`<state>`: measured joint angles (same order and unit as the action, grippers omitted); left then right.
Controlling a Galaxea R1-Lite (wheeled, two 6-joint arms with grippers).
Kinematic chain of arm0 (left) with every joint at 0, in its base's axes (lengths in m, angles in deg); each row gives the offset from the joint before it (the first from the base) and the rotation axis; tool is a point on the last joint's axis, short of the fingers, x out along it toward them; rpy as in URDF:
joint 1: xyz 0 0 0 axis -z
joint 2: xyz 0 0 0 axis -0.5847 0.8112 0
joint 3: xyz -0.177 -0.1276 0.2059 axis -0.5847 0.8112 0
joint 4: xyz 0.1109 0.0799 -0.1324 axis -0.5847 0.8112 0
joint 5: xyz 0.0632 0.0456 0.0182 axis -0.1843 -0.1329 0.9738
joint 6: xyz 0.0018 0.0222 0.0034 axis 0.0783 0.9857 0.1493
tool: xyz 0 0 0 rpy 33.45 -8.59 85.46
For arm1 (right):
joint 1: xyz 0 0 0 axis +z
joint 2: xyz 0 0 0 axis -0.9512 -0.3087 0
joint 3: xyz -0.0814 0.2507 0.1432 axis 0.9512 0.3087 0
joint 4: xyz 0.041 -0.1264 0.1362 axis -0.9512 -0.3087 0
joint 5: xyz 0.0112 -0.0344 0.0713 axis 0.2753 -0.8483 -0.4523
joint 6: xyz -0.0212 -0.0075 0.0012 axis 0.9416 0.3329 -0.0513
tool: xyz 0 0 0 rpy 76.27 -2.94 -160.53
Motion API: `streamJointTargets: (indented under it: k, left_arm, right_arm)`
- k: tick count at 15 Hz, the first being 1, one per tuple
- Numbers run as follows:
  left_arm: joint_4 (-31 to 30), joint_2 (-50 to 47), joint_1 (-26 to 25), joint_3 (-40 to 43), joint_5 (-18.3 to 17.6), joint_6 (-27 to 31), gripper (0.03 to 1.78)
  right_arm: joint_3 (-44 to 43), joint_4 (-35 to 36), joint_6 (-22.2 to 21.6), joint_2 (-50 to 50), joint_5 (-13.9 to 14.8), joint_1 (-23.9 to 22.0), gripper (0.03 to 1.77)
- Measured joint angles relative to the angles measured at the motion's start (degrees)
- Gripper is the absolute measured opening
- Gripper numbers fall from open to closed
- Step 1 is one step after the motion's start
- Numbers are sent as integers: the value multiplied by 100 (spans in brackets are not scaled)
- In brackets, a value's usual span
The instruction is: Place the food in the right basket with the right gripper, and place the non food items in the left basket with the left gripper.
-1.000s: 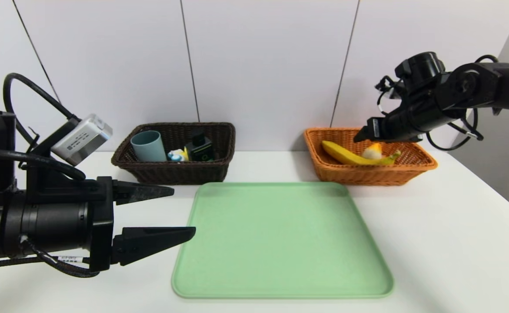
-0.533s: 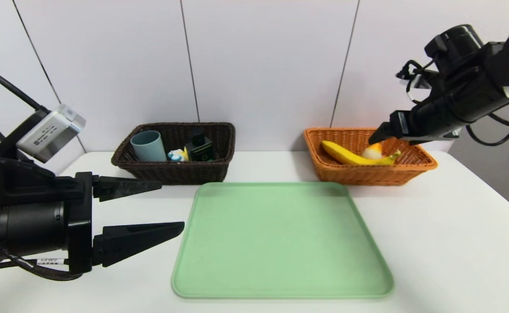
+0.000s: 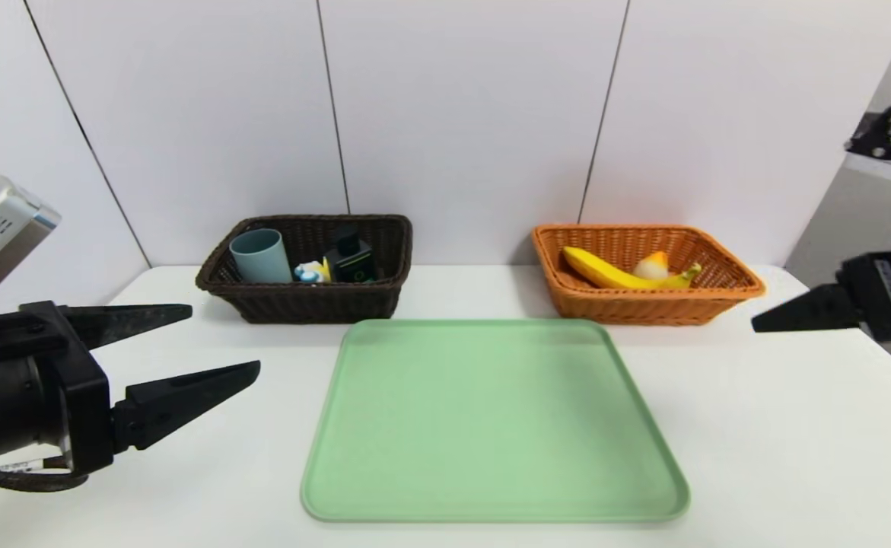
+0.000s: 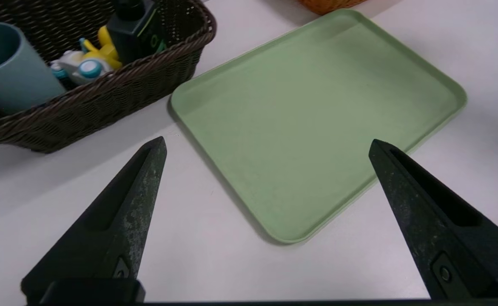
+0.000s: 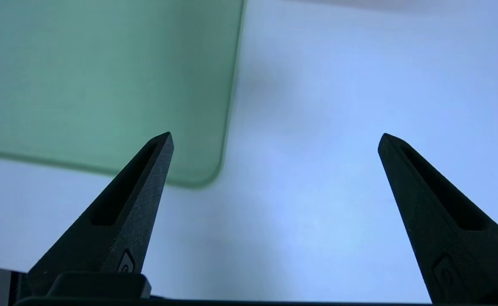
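Observation:
The banana (image 3: 612, 272) and the pale fruit with an orange top (image 3: 652, 264) lie in the orange basket (image 3: 727, 293) at the back right. The dark brown basket (image 3: 308, 304) at the back left holds the grey-blue cup (image 3: 260, 256), the yellow duck toy (image 3: 313, 271) and the dark pump bottle (image 3: 351, 259). My left gripper (image 3: 224, 342) hangs open and empty over the table's left side, short of the brown basket. My right gripper (image 5: 274, 140) is open and empty at the right edge, clear of the orange basket; one finger (image 3: 799, 313) shows in the head view.
A bare green tray (image 3: 491, 418) lies in the middle of the white table (image 3: 780, 441). Its corner (image 4: 291, 231) lies between my left gripper's fingers in the left wrist view. The wall stands right behind both baskets.
My right gripper has drawn back from over the orange basket, up and to the right edge. My left gripper has pulled back to the left, still open.

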<state>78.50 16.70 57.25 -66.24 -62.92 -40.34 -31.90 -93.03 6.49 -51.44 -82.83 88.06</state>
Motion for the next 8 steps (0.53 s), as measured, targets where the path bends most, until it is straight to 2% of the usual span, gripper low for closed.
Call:
streamJointTargets:
  k: [2, 5, 8]
  left_arm:
    - [224, -239, -141, 0, 350, 16, 169]
    - [599, -708, -590, 83, 407, 113, 169]
    - [668, -1224, -1368, 424, 394, 518, 169]
  right_arm:
    - [566, -7, -67, 789, 119, 46, 168]
    - [1024, -22, -88, 1838, 185, -67, 169]
    - [1468, -29, -63, 2723, 207, -354, 169]
